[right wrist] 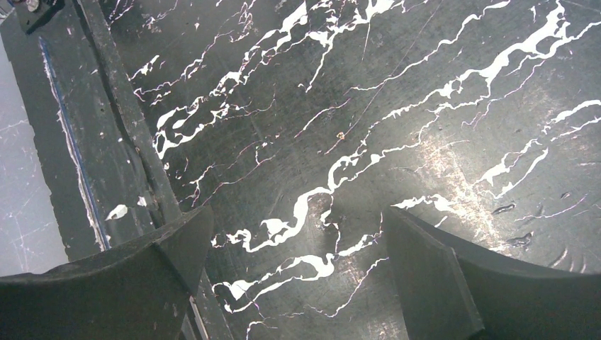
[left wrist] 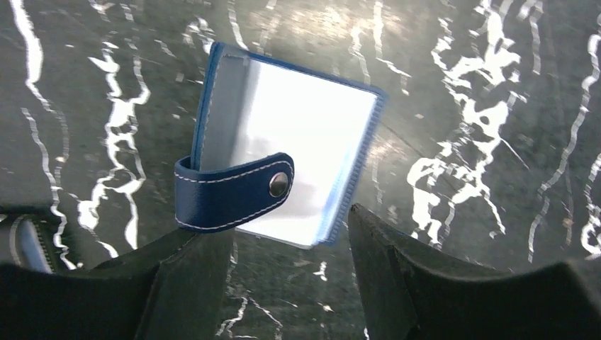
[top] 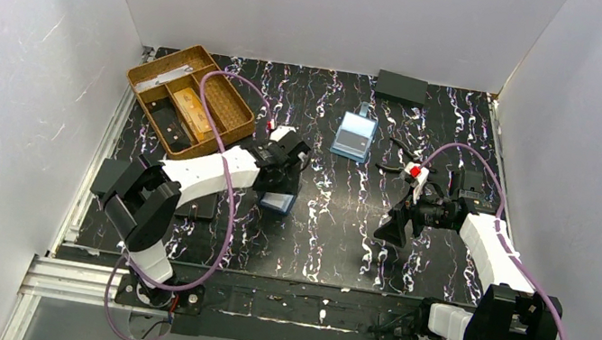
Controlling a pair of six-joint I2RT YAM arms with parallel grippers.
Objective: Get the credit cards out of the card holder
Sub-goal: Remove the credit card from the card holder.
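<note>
The card holder (left wrist: 283, 142) lies on the black marbled table, dark blue, its snap tab (left wrist: 234, 191) folded over pale blue slots that glare white. No credit card shows in it. In the top view the holder (top: 277, 202) sits just below my left gripper (top: 284, 178). My left gripper (left wrist: 278, 225) is open, one fingertip under the tab and the other beside the holder's right edge. My right gripper (top: 391, 230) is open and empty over bare table (right wrist: 295, 212). An orange flat piece (top: 192, 113) lies in the tray; I cannot tell if it is a card.
A brown divided tray (top: 232, 118) stands at the back left. A light blue clear case (top: 354, 135) lies mid-back. A black box (top: 401, 86) sits at the far edge. Flat black pieces (top: 109, 177) lie at the left. White walls enclose the table.
</note>
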